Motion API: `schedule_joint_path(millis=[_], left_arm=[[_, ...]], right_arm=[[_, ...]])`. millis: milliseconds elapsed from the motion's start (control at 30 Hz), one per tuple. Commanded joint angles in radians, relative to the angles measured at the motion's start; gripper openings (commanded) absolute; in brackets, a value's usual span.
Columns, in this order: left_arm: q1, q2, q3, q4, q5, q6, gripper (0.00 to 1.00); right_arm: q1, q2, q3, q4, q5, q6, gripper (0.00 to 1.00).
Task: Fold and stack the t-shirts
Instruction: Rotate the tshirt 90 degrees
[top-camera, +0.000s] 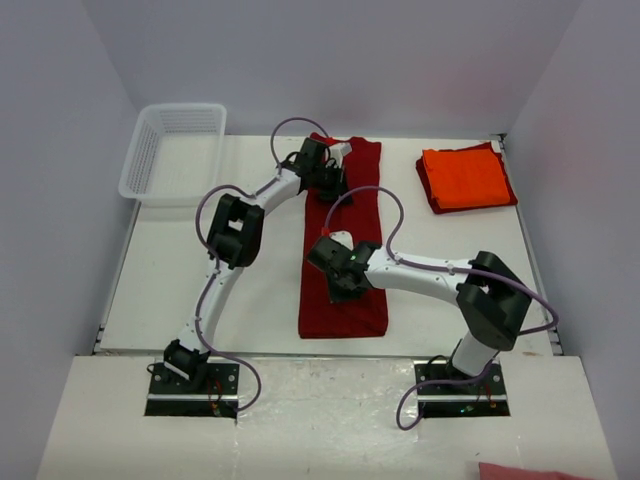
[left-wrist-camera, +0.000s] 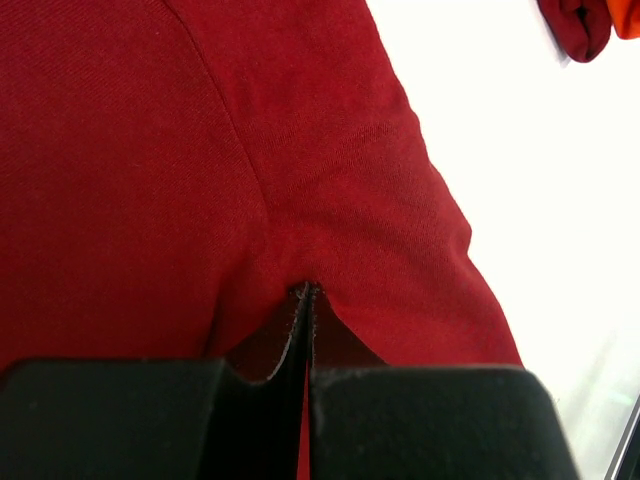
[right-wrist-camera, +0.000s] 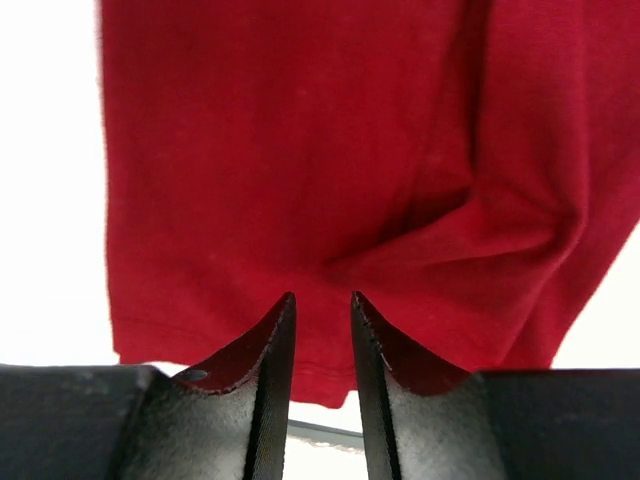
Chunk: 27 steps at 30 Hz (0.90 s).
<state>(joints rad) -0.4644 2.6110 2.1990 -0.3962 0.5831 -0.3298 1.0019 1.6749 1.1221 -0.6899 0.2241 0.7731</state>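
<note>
Top view: red shirt (top-camera: 345, 305), folded into a long strip, lies mid-frame on the worktop (top-camera: 270, 300); orange shirt (top-camera: 465, 178) sits folded at upper right. Left jaws clench the red cloth; right jaws stand parted, gripping nothing.

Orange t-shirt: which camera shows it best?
Top external: the folded orange t-shirt lies whole at the far right of the table, on folded red cloth. Left wrist catches only an orange sliver in its top-right corner; right wrist shows none of it.
</note>
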Motion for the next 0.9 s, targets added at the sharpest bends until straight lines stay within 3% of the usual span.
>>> schedule_joint_path(millis=[0,633,867], left_arm=[[0.029,0.004,-0.041,-0.056,-0.060,0.043,0.00],[0.064,0.000,-0.088,-0.004,0.010,0.040,0.00],[0.072,0.004,-0.097,0.003,0.017,0.038,0.00]], right_arm=[[-0.006,0.025,0.031,-0.043,0.060,0.006,0.29],[-0.006,0.124,0.053,-0.031,0.051,0.015,0.20],[-0.005,0.132,0.045,-0.025,0.046,0.031,0.02]])
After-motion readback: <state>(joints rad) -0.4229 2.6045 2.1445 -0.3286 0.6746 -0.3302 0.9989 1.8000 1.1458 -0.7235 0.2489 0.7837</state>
